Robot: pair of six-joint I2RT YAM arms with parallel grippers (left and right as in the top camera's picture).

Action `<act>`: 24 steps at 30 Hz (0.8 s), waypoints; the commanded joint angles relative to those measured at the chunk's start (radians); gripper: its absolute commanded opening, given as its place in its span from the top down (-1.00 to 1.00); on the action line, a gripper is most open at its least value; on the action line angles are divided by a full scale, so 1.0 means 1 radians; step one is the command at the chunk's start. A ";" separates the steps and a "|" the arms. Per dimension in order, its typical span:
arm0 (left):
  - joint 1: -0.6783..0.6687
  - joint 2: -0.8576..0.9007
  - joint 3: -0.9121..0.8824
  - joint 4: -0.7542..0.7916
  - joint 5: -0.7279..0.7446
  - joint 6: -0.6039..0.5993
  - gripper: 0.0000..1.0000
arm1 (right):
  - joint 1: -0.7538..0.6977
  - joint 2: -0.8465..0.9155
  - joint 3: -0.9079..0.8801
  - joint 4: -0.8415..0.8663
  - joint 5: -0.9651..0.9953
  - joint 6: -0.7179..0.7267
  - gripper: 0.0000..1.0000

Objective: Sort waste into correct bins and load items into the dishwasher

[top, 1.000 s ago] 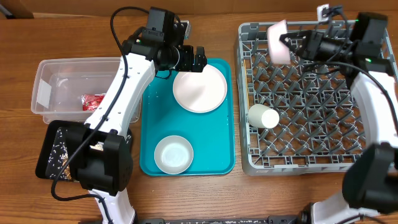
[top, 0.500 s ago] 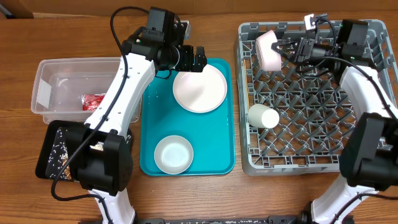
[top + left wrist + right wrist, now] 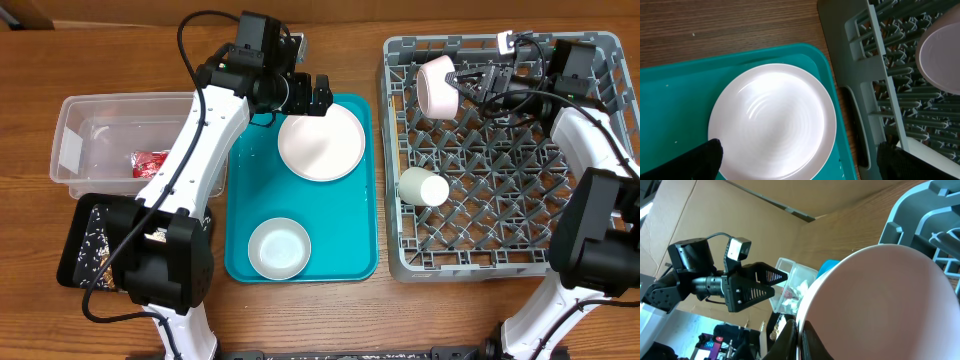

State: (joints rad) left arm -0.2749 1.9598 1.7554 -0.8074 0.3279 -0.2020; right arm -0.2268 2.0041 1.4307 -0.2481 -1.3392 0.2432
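Nearest the arm bases, on the left of the wooden counter [image 3: 300, 320], the black tray [image 3: 66, 240] holds scattered white rice [image 3: 100, 250]. To its right lies the teal serving tray [image 3: 250, 180], with the white bowl [image 3: 279, 248] upright on its near half. Right of that tray, across a strip of counter, sits the grey dish rack [image 3: 470, 268]. The small white cup [image 3: 424, 187] lies on its side on the pegs near the rack's left wall, about midway back.

Further back on the left, just beyond the black tray, the clear tub [image 3: 110, 130] contains the red snack wrapper [image 3: 150, 163] toward its right side. The pale plate [image 3: 321, 141] rests flat on the far half of the teal tray. The left pincer [image 3: 317, 95] hovers above the plate's far edge with its fingers spread wide. In the left wrist view the two dark fingertips [image 3: 707, 160] show at the two bottom corners, with the plate lying between and below them.

Toward the far left corner of the rack, a pink dish [image 3: 435, 88] stands on its edge among the pegs. The right pincer [image 3: 460, 83] is just to its right and pinches its rim; in the right wrist view the rim runs down into the narrow gap between the fingers. Whether the dish's lower edge bears on the rack cannot be told.
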 commanded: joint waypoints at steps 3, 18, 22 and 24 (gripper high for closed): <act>-0.007 -0.018 0.028 0.000 -0.007 0.023 -1.00 | -0.019 0.004 0.016 0.000 0.033 -0.003 0.70; -0.007 -0.018 0.028 0.000 -0.006 0.023 -1.00 | -0.142 0.004 0.016 0.001 0.068 -0.003 0.31; -0.007 -0.018 0.028 0.000 -0.006 0.023 -1.00 | -0.197 0.004 0.016 0.000 0.093 -0.003 0.25; -0.007 -0.018 0.028 0.000 -0.007 0.023 -1.00 | -0.212 0.004 0.016 -0.004 0.093 -0.003 0.24</act>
State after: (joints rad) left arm -0.2749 1.9598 1.7557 -0.8074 0.3279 -0.2020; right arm -0.4122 2.0041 1.4307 -0.2535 -1.2556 0.2424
